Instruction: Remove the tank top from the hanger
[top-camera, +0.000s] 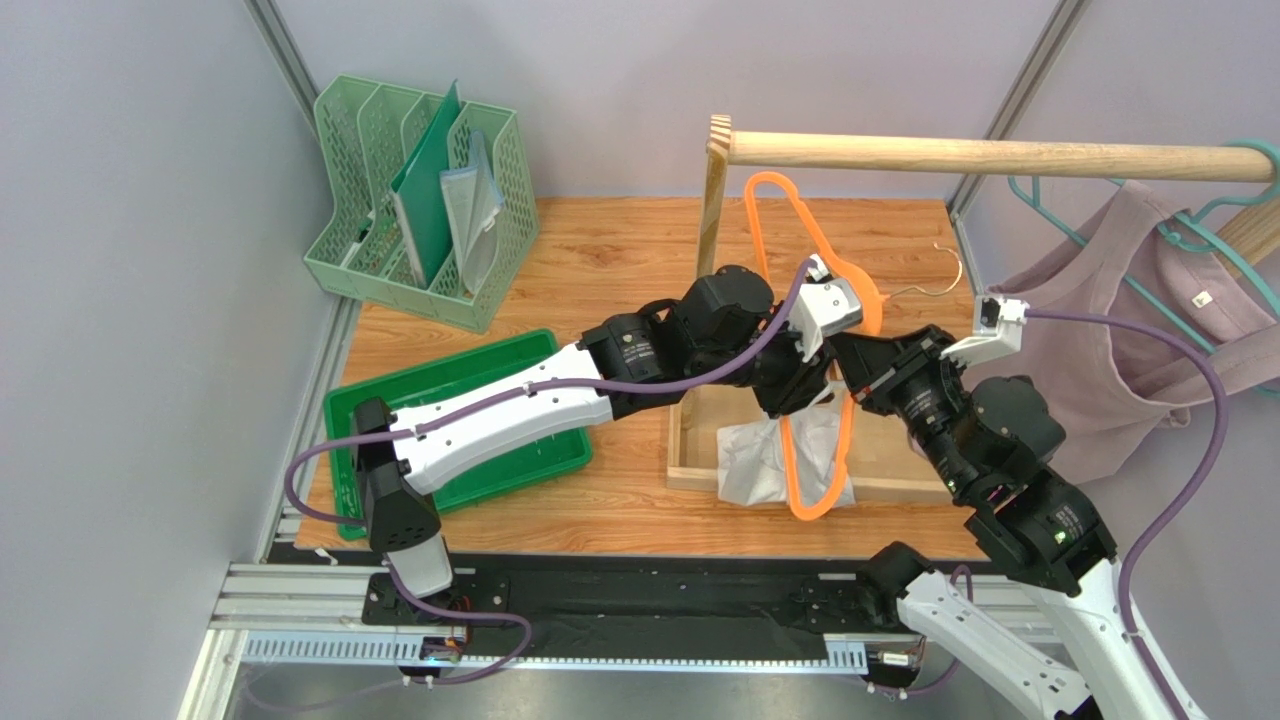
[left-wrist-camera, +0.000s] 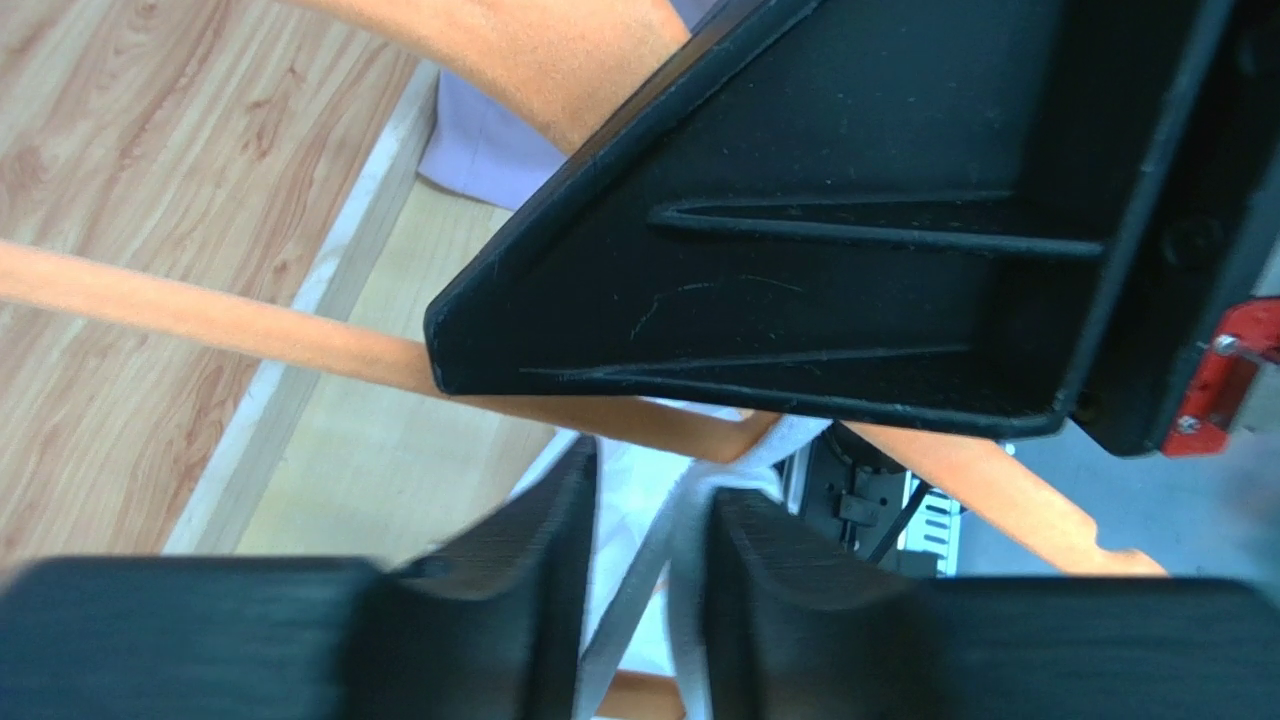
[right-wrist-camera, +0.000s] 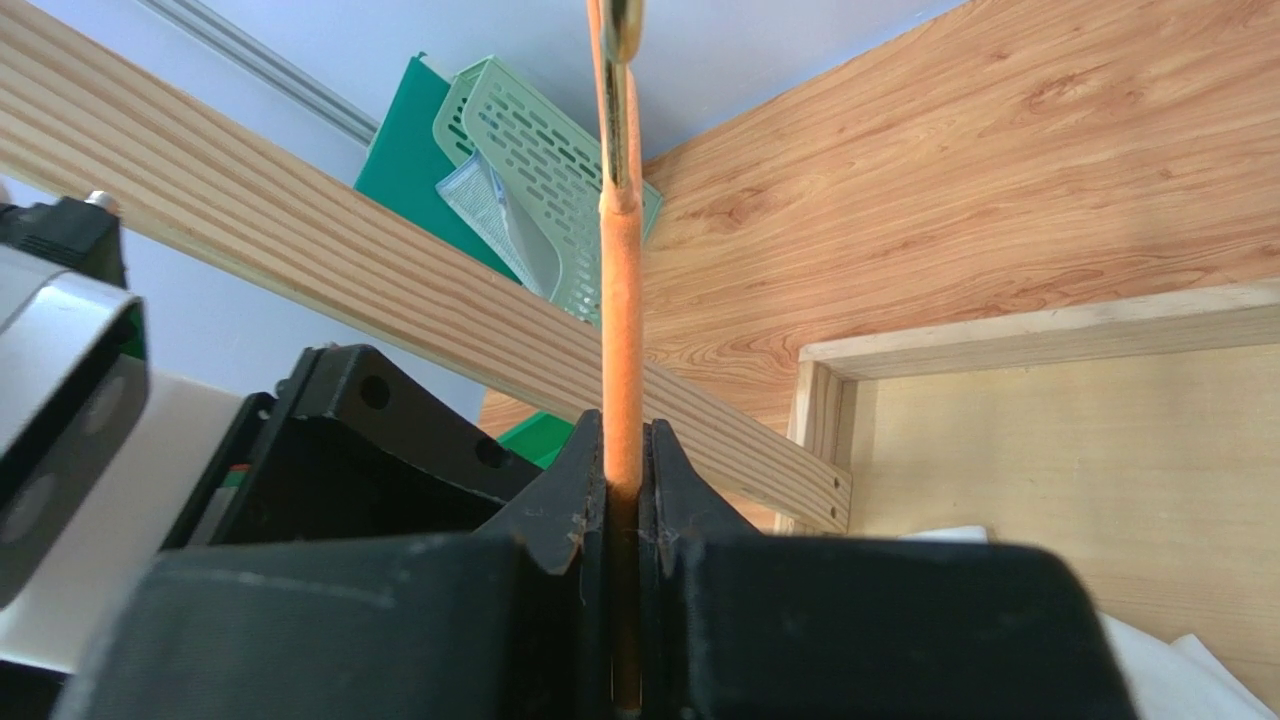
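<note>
An orange hanger (top-camera: 819, 248) is off the rail and held tilted over the wooden box. My right gripper (top-camera: 854, 348) is shut on its bar, which runs up between the pads in the right wrist view (right-wrist-camera: 621, 300). The white tank top (top-camera: 759, 458) hangs from the hanger's lower end into the box. My left gripper (top-camera: 793, 387) is right beside the right one, at the top of the garment. In the left wrist view its jaws (left-wrist-camera: 654, 503) stand apart, with a white strap (left-wrist-camera: 684, 525) running between them and lying against the right finger, just below the hanger arm (left-wrist-camera: 226, 318).
A wooden box base (top-camera: 691, 450) and upright carry the rail (top-camera: 977, 153). A mauve garment (top-camera: 1127, 330) hangs on a teal hanger at the right. A green tray (top-camera: 496, 465) lies under the left arm. A green file organiser (top-camera: 421, 195) stands at the back left.
</note>
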